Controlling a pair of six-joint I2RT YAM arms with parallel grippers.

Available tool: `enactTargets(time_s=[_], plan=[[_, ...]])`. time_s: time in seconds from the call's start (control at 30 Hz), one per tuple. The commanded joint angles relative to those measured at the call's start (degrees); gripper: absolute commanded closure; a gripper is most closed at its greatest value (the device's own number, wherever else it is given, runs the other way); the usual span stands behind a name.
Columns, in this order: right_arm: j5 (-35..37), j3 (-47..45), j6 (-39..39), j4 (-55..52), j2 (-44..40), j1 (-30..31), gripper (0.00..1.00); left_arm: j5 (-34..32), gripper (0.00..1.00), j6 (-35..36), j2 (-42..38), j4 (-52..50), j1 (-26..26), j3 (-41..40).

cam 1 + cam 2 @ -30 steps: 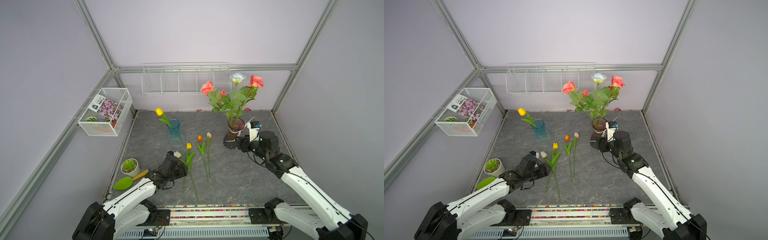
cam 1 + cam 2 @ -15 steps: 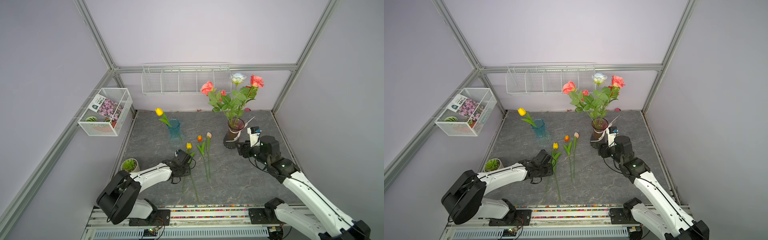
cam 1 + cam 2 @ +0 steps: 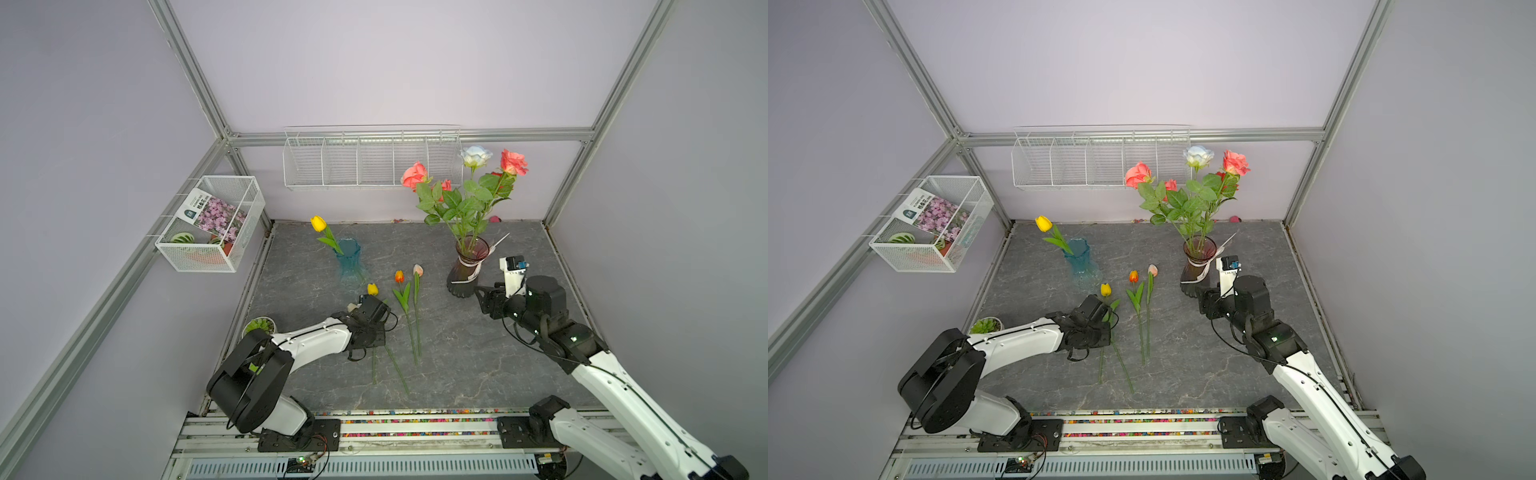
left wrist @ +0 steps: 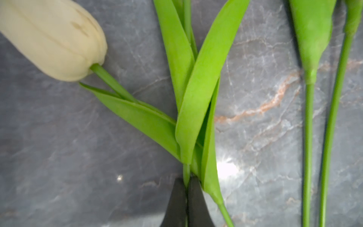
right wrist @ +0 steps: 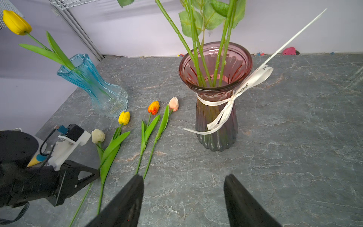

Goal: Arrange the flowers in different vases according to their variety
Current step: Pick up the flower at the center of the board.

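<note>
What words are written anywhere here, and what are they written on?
Nothing reads clearly.
Flower-picture packet in the wire basket: printed characters, too small to read.
White ribbon on the pink vase: cursive lettering, too blurred to read.

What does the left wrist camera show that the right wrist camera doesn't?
Only left wrist: the left gripper shut on a green tulip stem, close up; whose stem is unclear. Only right wrist: the pink vase holding rose stems, the blue vase with one yellow tulip, the open right gripper. Both: the cream tulip and other tulip stems lying on the grey table.
</note>
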Motion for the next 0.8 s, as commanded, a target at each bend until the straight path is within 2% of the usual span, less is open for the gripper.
enactTargets(time_s=[0.0,0.17,0.3,0.43,0.53,0.67,0.77], plan=[[0.3,-1.2,-0.3,0.1,-0.6,0.0,0.31,-1.7,1.00,0.3,-5.9,-4.2,-0.5,2.4],[-0.4,-1.9,0.7,0.3,-0.9,0.0,0.31,-6.3,1.00,2.6,-13.9,-6.0,-0.5,7.6],[-2.2,-2.6,1.7,0.4,-0.9,0.0,0.31,-12.2,1.00,5.9,-16.5,-5.4,-0.5,12.7],[-3.7,-3.8,3.2,1.1,-0.9,0.0,0.31,-19.1,1.00,11.6,-17.4,-0.8,-0.3,18.1],[-4.7,-4.4,4.4,1.2,-1.0,0.0,0.31,-23.7,1.00,18.7,-16.8,4.9,0.2,22.1],[-5.6,-5.2,5.3,0.5,-2.0,0.0,0.31,-25.5,1.00,23.7,-14.7,11.9,4.8,27.0],[-5.9,-6.2,5.9,0.1,-3.2,0.0,0.31,-25.5,1.00,26.9,-13.7,20.0,9.1,27.2]])
